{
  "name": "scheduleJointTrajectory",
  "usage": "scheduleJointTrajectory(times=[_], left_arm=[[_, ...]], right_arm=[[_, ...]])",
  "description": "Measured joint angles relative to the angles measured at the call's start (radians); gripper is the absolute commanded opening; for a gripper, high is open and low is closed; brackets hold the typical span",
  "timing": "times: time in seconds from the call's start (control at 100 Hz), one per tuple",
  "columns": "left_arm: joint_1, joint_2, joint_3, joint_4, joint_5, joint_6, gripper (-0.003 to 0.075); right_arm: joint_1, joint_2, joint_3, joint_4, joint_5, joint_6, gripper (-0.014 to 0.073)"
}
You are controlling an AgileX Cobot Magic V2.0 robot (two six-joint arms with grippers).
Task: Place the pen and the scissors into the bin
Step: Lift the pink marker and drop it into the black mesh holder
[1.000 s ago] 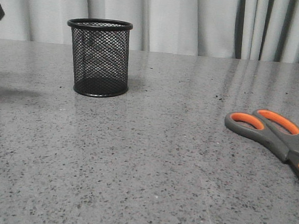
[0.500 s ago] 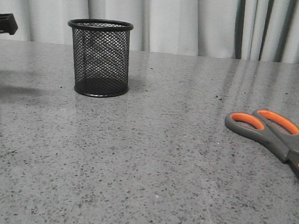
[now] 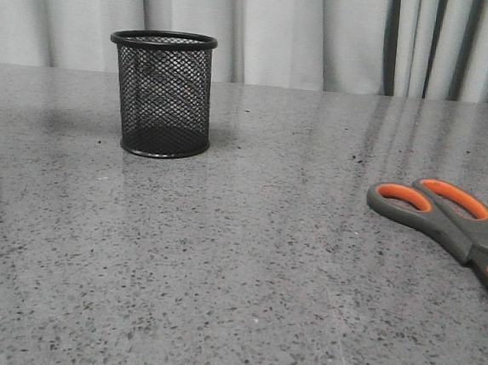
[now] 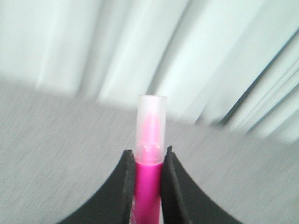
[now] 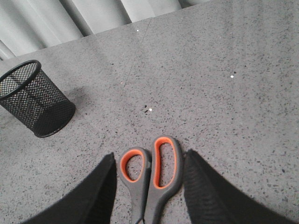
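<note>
Left wrist view: left end effector (image 4: 148, 175) clamps the pen (image 4: 150, 154) — right end effector (image 5: 148, 189) spread, held short of the scissors (image 5: 150, 175).

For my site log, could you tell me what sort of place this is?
Probably a staged tabletop test area: a speckled grey stone-look table, pale pleated curtains behind it, and only a black wire-mesh pen cup and grey-and-orange scissors laid out.

bin (image 3: 159, 94) upright far left on table (image 3: 246, 259), scissors (image 3: 450, 222) right
</note>
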Motion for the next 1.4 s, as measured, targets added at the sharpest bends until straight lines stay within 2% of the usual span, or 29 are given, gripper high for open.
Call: scheduleJointTrajectory(times=[0.18,0.28,0.53,0.76,0.83,1.0,1.07,1.12,1.26,1.4], left_arm=[[-0.183,0.055,0.0,-0.008,-0.198,0.019,-0.0018],[-0.242,0.114,0.0,0.005,-0.274,0.024,-0.0018],[-0.257,0.254,0.002,0.012,-0.362,0.024,-0.0018],[-0.257,0.296,0.002,0.036,-0.406,0.024,-0.0012],[-0.257,0.299,0.006,0.037,-0.406,0.028,0.0045],[-0.257,0.299,0.007,0.039,-0.409,0.1,0.0344],[-0.257,0.299,0.007,0.039,-0.418,0.112,0.0426],[-0.257,0.299,0.007,0.039,-0.429,0.122,0.0447],[-0.257,0.281,0.007,0.039,-0.451,0.136,0.044],[-0.257,0.185,0.007,0.039,-0.442,0.14,0.044]], right_arm=[[0.0,0.0,0.0,0.0,0.002,0.0,0.0298],[0.0,0.0,0.0,0.0,0.002,0.0,0.0298],[0.0,0.0,0.0,0.0,0.038,0.002,0.0298],[0.0,0.0,0.0,0.0,0.059,0.002,0.0298],[0.0,0.0,0.0,0.0,0.061,0.002,0.0298],[0.0,0.0,0.0,0.0,0.061,0.002,0.0298],[0.0,0.0,0.0,0.0,0.061,0.002,0.0298],[0.0,0.0,0.0,0.0,0.061,0.002,0.0298],[0.0,0.0,0.0,0.0,0.042,0.002,0.0298],[0.002,0.0,-0.031,-0.002,0.035,0.002,0.0298]])
